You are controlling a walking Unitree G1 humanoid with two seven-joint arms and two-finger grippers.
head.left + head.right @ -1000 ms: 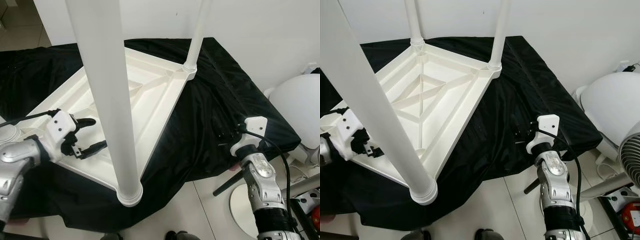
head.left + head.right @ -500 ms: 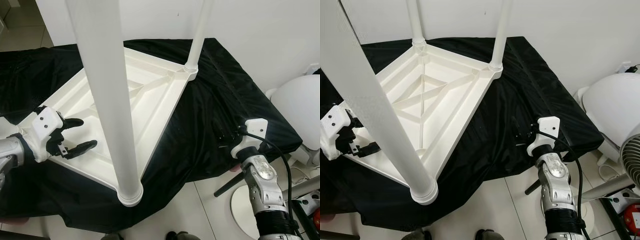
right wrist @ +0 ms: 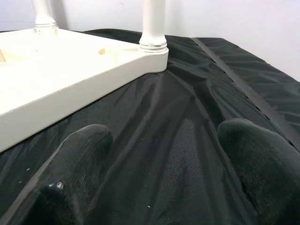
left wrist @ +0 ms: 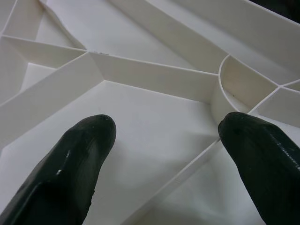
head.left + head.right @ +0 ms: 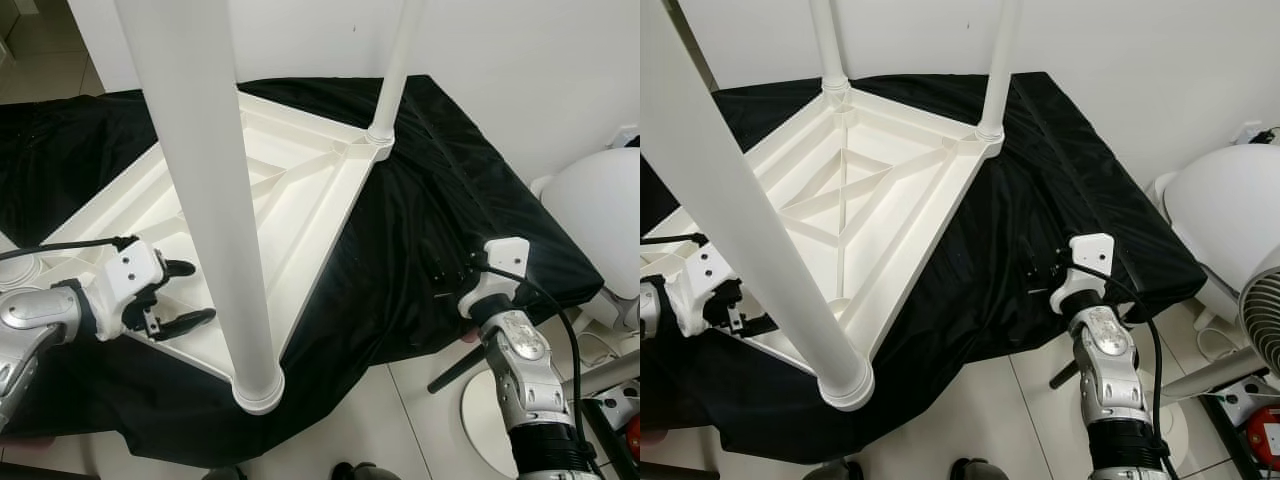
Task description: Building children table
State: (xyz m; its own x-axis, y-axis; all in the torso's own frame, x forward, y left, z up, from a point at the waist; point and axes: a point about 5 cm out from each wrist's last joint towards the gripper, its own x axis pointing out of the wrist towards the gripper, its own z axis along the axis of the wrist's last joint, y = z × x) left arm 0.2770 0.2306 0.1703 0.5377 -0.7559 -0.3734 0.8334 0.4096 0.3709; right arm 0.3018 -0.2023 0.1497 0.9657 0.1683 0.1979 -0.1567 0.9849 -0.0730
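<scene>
Left gripper (image 5: 183,295), fingers spread, poised at the near-left edge of the upturned white tabletop (image 5: 300,190), both fingers over the ribbed underside, neither visibly touching; seen from the left wrist, a curved corner socket (image 4: 234,84) just beyond the right fingertip. Tabletop lying legs-up on a black cloth (image 5: 440,200), long white legs standing near upright from the corners, nearest leg (image 5: 215,200) rising just right of the left gripper. Further right, right gripper (image 5: 1037,268), fingers likewise apart and holding nothing, low over the black cloth, well apart from the tabletop, pointing toward the far-right leg (image 3: 153,23). Left arm judged the nearer; tabletop rim lying directly ahead of it, running crosswise to the fingers
</scene>
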